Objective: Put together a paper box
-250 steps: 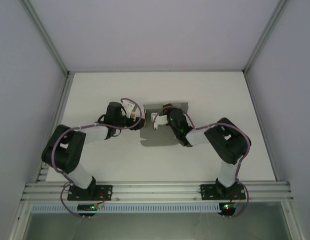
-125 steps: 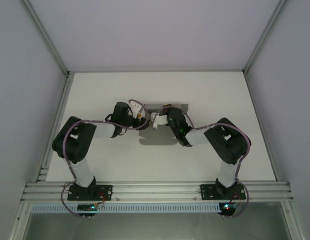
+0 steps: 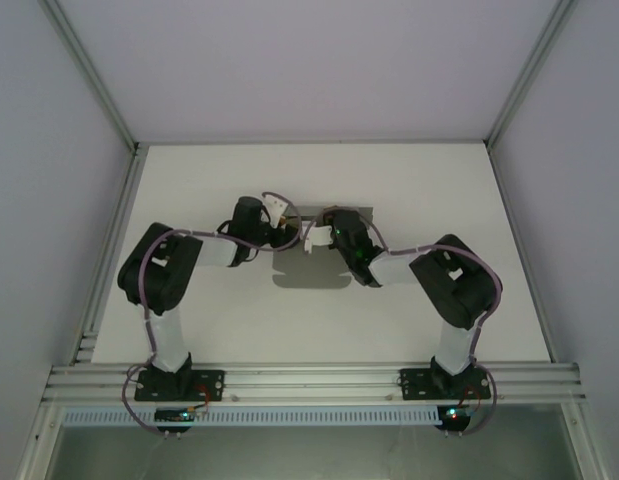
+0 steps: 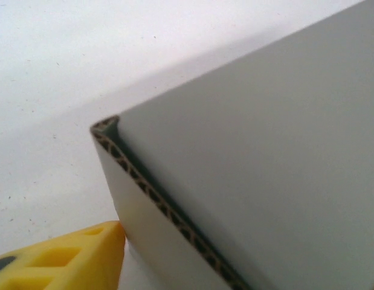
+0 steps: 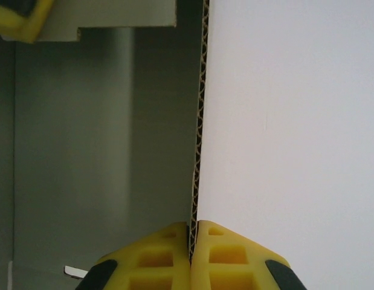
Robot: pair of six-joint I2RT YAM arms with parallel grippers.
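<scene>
White table, seen from above: the left gripper had swung in against the left side of the mid-table paper box, seemingly to fold it, close to the right gripper. Left wrist: one yellow finger touched a raised wall, but I couldn't tell if it gripped. Right wrist: fingers clenched on an upright wall, and the far flaps were cropped.

No readable text, no labels or numbers — paper box plain, unmarked

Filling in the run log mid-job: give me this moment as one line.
right gripper: shut on paper box wall edge | left gripper: at box's far-left corner, grip unclear | paper box: partly folded, on table
</scene>
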